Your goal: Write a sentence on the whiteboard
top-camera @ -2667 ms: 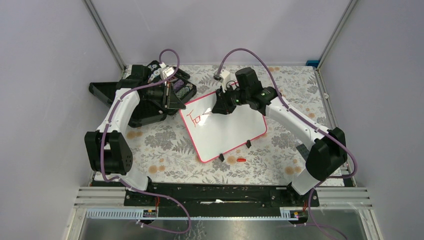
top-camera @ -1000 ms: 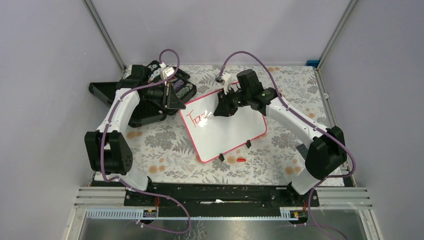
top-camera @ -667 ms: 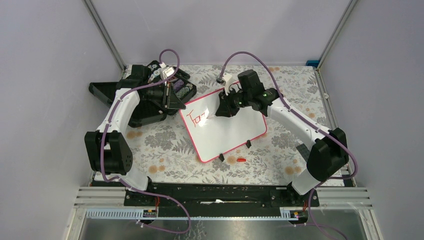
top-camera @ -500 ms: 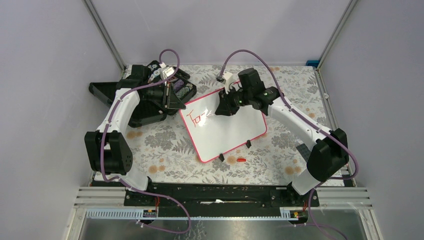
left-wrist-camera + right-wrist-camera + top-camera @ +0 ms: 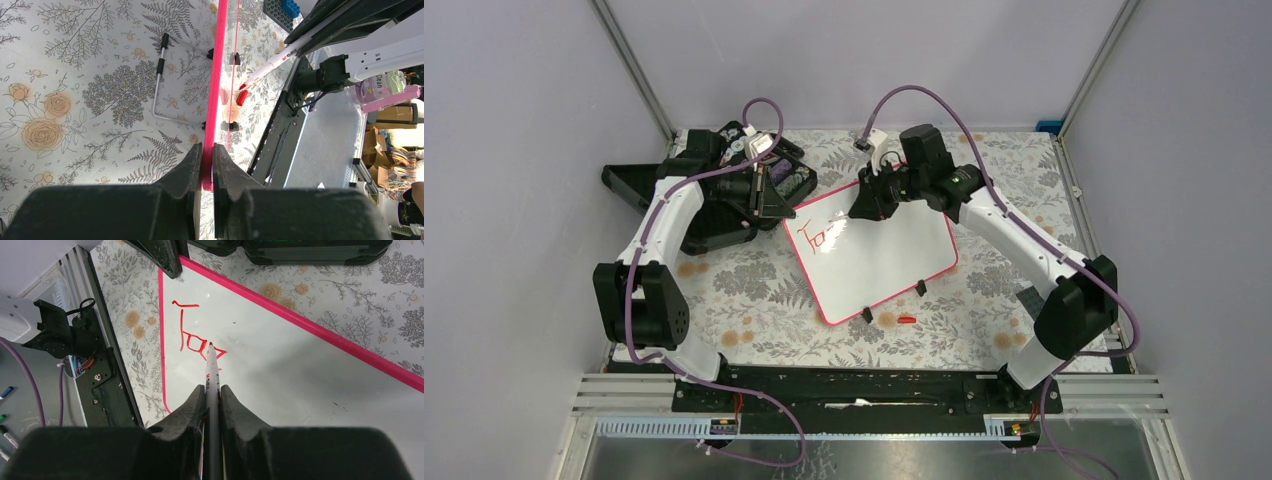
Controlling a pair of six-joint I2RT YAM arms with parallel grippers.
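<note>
Case (image 5: pixel 724 228) left of whiteboard (image 5: pixel 879 255)

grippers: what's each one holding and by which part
Left gripper clamps the whiteboard by its pink rim. Right gripper holds a marker by its barrel, tip at the red writing.

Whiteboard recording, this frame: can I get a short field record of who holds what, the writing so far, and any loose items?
left gripper: shut on the pink rim of the whiteboard
right gripper: shut on a marker
marker tip: at the last red stroke, apparently lifted just off the board
writing: a few red strokes near one corner, no full sentence
red marker cap: on the floral table, just off the board's near edge
black case: open, at the table's far left
</note>
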